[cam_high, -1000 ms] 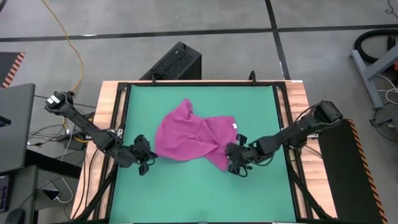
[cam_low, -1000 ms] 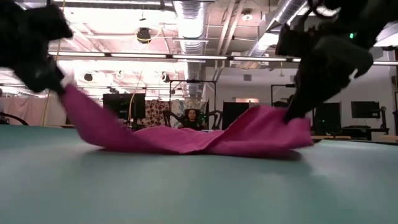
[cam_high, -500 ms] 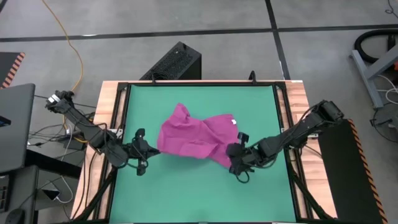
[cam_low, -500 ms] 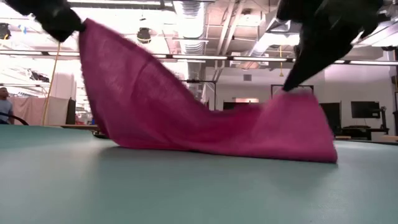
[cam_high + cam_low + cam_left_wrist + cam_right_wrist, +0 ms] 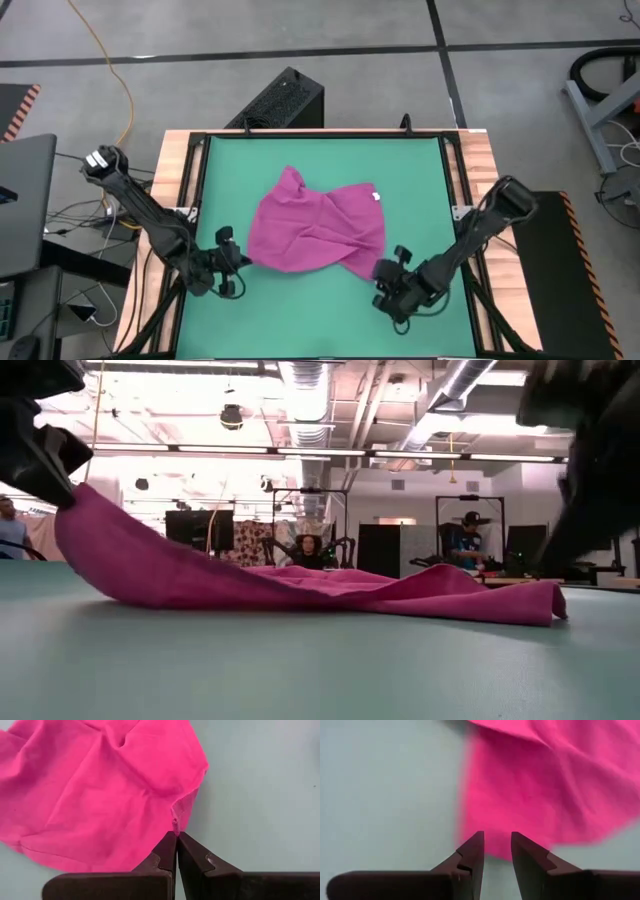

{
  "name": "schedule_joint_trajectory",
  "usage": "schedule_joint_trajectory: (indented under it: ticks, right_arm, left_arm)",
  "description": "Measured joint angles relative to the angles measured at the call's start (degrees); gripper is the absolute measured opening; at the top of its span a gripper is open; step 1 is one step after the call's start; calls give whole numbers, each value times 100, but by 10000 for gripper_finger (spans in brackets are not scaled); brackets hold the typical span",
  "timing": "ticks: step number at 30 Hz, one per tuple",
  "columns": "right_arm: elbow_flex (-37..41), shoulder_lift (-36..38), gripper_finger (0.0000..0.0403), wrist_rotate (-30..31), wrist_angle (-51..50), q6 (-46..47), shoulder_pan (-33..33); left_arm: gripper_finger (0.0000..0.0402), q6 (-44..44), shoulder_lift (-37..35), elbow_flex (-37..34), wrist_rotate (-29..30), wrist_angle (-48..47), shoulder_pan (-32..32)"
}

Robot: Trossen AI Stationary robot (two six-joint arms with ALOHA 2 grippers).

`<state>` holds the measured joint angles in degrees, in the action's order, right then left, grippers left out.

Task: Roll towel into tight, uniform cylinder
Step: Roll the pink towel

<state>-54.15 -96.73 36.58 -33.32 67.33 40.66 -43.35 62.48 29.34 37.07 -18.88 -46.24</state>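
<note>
The magenta-pink towel (image 5: 315, 232) lies crumpled on the green mat (image 5: 300, 320), its white tag (image 5: 378, 196) at the far right. My left gripper (image 5: 240, 261) is shut on the towel's near-left corner and holds it off the mat; it also shows in the low view (image 5: 45, 460). My right gripper (image 5: 381, 273) is open just over the towel's near-right corner (image 5: 366, 266), which lies flat on the mat (image 5: 545, 605). In the right wrist view the open fingers (image 5: 497, 842) stand above the towel's edge (image 5: 490, 825). My left gripper pinches the towel's near-left corner (image 5: 176, 823) between its two fingertips, at the hemmed edge. The fingers come slanting from the table's left and near side. The corner (image 5: 72, 500) is lifted above the mat, and the cloth slopes down from it to the part lying flat.
A wooden border with black rails (image 5: 195, 170) frames the mat. A black box (image 5: 285, 100) stands on the floor beyond the far edge. A dark panel (image 5: 20, 200) is left of the table. People (image 5: 312, 550) show in the room behind.
My right gripper has moved toward the table's near edge and let go; the towel's near-right corner, lifted before, now lies flat on the mat. My left gripper lifted the near-left corner high, then lowered it and moved slightly nearer. The towel has spread out toward the near edge.
</note>
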Motion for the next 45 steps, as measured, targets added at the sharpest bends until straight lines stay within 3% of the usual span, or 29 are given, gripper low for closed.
schedule_joint_trajectory:
  ticks: [3, 6, 12, 16, 23, 30, 33, 39, 45]
  right_arm:
    - [4, -301, 131, -208, -416, 1273, -39]
    - [-2, -328, 152, -340, -374, 1890, 8]
    - [-9, 48, 182, 162, -738, 2671, 194]
    - [-3, 97, 187, 101, -1203, 2730, 151]
    - [35, -257, 187, -341, -750, 2142, -100]
    - [26, -505, 185, -394, -626, 1849, -259]
    - [16, -511, 158, -555, -602, 1738, -287]
    - [-54, -511, 20, -651, -612, 1660, -275]
    - [-678, -541, 6, -735, -1498, 1612, -283]
  left_arm:
    - [0, -141, 116, 0, -87, 66, 4]
    - [0, -228, 154, -1, -89, 66, 1]
    - [0, -193, 152, 0, -80, 82, 2]
    - [0, -139, 152, -1, -80, 83, 2]
    - [0, -143, 150, 0, -171, 84, 2]
    - [0, -149, 150, -2, -194, 82, 2]
    - [0, -149, 150, -2, -194, 82, 2]
    - [0, -149, 150, -2, -125, 104, 2]
    - [0, 170, 150, 196, 433, 326, 4]
